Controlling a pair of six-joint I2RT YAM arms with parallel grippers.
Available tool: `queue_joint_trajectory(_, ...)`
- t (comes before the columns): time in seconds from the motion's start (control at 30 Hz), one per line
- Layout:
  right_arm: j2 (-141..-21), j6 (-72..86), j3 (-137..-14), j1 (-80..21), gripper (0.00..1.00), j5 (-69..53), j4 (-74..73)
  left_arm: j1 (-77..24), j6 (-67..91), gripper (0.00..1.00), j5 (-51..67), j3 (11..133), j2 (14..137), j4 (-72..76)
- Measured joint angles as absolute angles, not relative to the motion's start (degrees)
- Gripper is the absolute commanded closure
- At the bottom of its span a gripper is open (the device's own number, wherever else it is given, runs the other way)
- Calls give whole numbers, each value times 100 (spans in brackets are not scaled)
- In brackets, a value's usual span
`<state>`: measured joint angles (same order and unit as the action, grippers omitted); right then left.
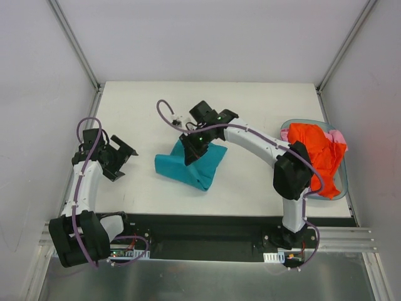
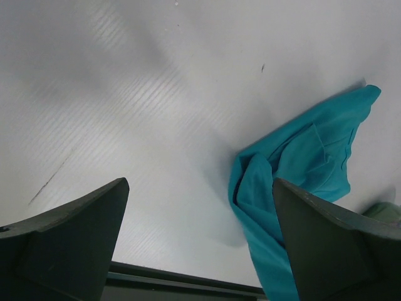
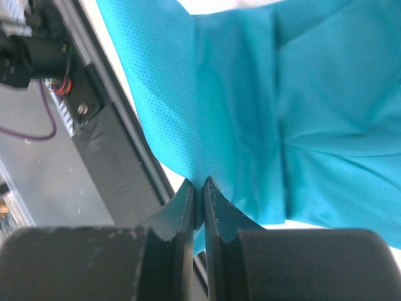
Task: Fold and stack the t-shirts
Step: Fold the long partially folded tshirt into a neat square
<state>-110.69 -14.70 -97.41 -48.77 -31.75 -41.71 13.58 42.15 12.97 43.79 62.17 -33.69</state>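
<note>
The right tool (image 3: 199,188) is pinched narrow on a fold of the crumpled teal cloth t-shirt (image 1: 202,169), which lies near the middle of the white table (image 1: 250,106), somewhat toward the near edge; the left tool (image 2: 197,188) stands wide with nothing between its fingers, close to the left edge and apart from that shirt; an orange-red t-shirt (image 1: 316,153) is heaped over a pink one (image 1: 338,135) in the shallow bluish see-through plastic tub (image 1: 343,183) at the right edge.
</note>
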Motion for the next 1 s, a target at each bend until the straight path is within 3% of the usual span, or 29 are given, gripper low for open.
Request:
queue_joint_trajectory(0.6,-12523,-2222,-11587,-3301,94,-3927,-5015,1170,4095,1,1653,4943,7052,-3212)
queue_joint_trajectory(0.77,-12403,-2182,-11340,-3463,97,-4235,-5028,1013,4099,0,1741,5026,7212,-3081)
queue_joint_trajectory(1.0,-11867,-1697,-10215,-4429,98,-4397,-4816,1011,4101,1,1752,5019,7190,-3068)
